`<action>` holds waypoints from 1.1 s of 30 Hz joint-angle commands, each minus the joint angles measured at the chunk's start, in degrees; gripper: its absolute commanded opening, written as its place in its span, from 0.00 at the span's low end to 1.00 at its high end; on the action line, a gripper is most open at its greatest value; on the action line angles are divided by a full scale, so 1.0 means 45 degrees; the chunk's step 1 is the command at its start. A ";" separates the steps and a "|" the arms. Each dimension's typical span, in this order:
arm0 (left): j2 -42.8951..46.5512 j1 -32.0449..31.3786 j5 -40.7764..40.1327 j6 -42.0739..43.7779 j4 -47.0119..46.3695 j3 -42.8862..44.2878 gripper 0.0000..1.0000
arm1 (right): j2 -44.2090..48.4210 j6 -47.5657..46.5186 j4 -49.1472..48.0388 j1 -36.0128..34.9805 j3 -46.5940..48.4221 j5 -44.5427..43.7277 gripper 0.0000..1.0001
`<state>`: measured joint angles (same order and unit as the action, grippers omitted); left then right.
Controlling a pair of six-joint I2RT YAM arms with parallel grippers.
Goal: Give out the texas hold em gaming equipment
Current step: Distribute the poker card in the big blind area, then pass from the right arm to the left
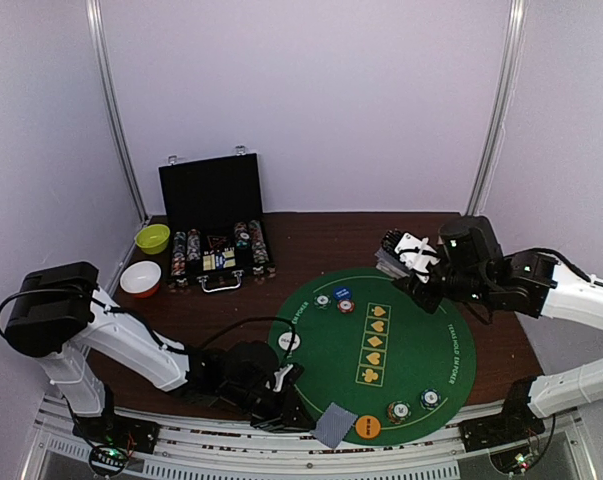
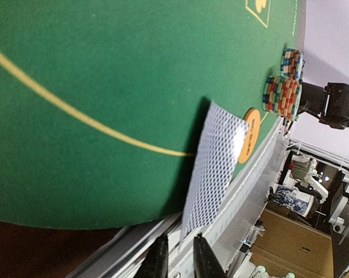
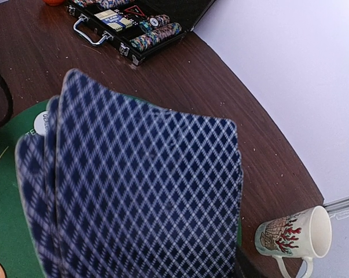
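At the near edge of the green felt mat (image 1: 421,345), one grey-blue-backed card (image 2: 215,168) lies face down, its near corner overhanging the rim. Just short of that corner the left gripper (image 2: 179,258) is low, fingers narrowly apart with nothing seen between them. Beside the card on the mat lies the orange disc (image 2: 249,136), and beyond it stand two chip stacks (image 2: 283,95). The white dealer disc (image 1: 289,341) rests at the mat's left edge; three more chips (image 1: 343,300) sit at its far-left side. Above the mat's far-right edge the right gripper (image 1: 421,268) is clamped on a fan of cards (image 3: 145,191), which hides its fingers in the wrist view. Off the mat are the open black chip case (image 1: 216,225) at far left, a green bowl (image 1: 153,238), an orange-and-white bowl (image 1: 141,278) and a printed mug (image 3: 293,237) standing upright.
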<state>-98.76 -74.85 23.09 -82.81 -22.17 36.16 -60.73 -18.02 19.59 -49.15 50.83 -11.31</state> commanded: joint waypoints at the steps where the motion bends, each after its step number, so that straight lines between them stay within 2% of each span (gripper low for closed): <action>1: 0.0231 -0.0138 -0.0045 -0.0392 -0.0717 -0.0179 0.19 | 0.0279 -0.0019 0.0099 -0.0060 -0.0118 -0.0084 0.41; 6: 0.0472 -0.0146 -0.0057 -0.0422 -0.0433 -0.0220 0.28 | 0.0341 0.0018 0.0117 -0.0086 -0.0105 -0.0067 0.41; 10: 0.1703 0.0227 -0.0928 0.0583 0.0646 0.0137 0.33 | 0.0332 0.0011 0.0209 -0.0078 -0.0013 -0.0065 0.41; 13: 0.2684 0.0601 -0.1860 0.2463 0.1980 0.1062 0.40 | 0.0375 -0.0051 0.0264 -0.0106 0.0080 -0.0005 0.41; 15: 0.2986 0.1142 -0.2405 0.4416 0.3829 0.2499 0.50 | 0.0408 -0.0214 0.0302 -0.0132 0.0134 0.0207 0.41; 17: 0.3050 0.1938 -0.2396 0.6131 0.5820 0.4273 0.58 | 0.0434 -0.0403 0.0382 -0.0175 0.0203 0.0464 0.41; 18: 0.3127 0.2435 -0.2063 0.6630 0.6099 0.4709 0.59 | 0.0439 -0.0498 0.0408 -0.0200 0.0235 0.0534 0.41; 22: 0.3701 0.4024 -0.1462 0.7895 0.5894 0.5606 0.70 | 0.0590 -0.1045 0.0137 -0.0418 0.0147 0.0691 0.41; 25: 0.3527 0.4371 -0.1420 0.8798 0.6150 0.6538 0.77 | 0.0722 -0.1757 -0.0737 -0.0603 -0.0157 0.0692 0.41; 29: 0.2697 0.4737 0.0403 0.8881 0.5692 0.7128 0.80 | 0.0552 -0.2908 -0.1718 -0.0806 -0.0203 0.0673 0.41; 33: 0.2313 0.5569 0.2126 0.8483 0.4388 0.7187 0.87 | 0.0102 -0.4036 -0.2504 -0.1139 -0.0130 0.0780 0.41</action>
<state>-86.21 -53.15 23.83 -45.93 2.33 67.42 -58.78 -29.78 14.55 -52.90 50.39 -8.49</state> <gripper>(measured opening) 0.845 0.415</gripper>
